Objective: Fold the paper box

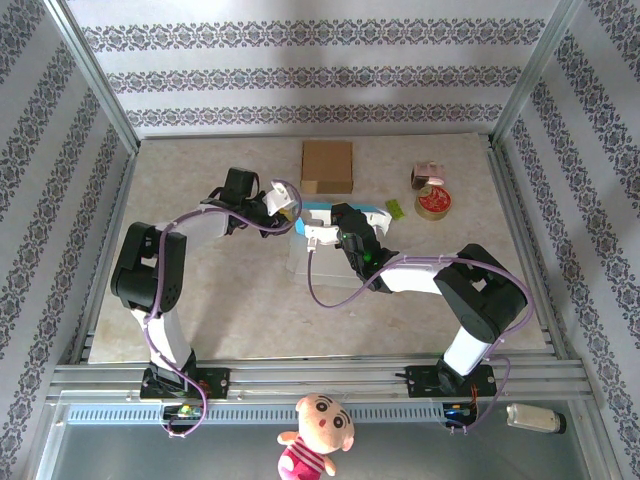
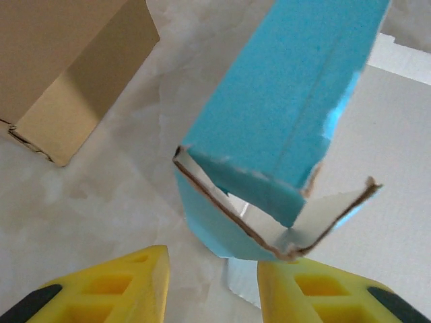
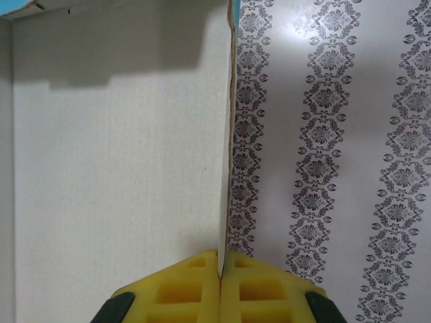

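Patterned wallpaper lines the 3 walls around a pale marbled table, where from my remote station I watch 2 arms meet at the middle of the surface. The paper box, blue outside and white inside, sits between them, partly raised off the table. The right gripper is pinched tight on it: on its wrist camera I see the yellow fingers pressed together on the thin edge of 1 upright white panel of the paper box, with wallpaper behind. The left gripper stands beside the box's left end. From its wrist camera, its yellow fingers are parted with nothing clamped between them, and the paper box shows a torn blue corner flap just ahead of the gap. A brown cardboard box rests just behind the folding work, also seen at upper left of the left wrist camera. A tape roll lies to the right, well apart. A plush doll sits below the arms' mounting rail.
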